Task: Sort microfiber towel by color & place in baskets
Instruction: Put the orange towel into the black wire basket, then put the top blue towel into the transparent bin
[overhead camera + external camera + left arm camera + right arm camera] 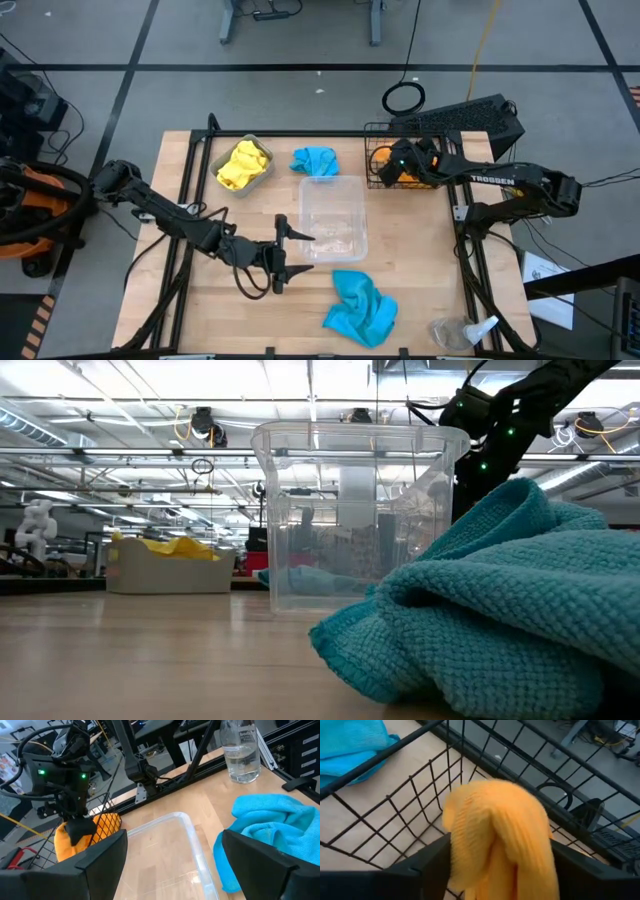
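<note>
The clear tub [333,215] stands mid-table with nothing in it. My left gripper [282,250] [175,845] hovers open at the tub's left side, touching nothing. One sky-blue towel [360,308] [500,600] lies crumpled on the table near the near edge. A second blue towel [315,160] lies behind the tub. The grey bin [262,178] holds yellow towel [242,165]. My right gripper [403,160] [497,865] is open over the black wire basket [375,150], with an orange towel [495,835] between its fingers. My right gripper points down into the wire basket from above. The orange towel's bunched top [490,805] fills the gap between the open fingers [420,865]. I cannot tell whether the fingers touch it. Its lower part lies inside the basket [70,845].
A clear plastic bottle [241,750] [462,332] stands at the table's near right corner. The table's black frame rail [462,215] runs along the right edge. Bare wood lies left of the tub and along the near edge [220,310].
</note>
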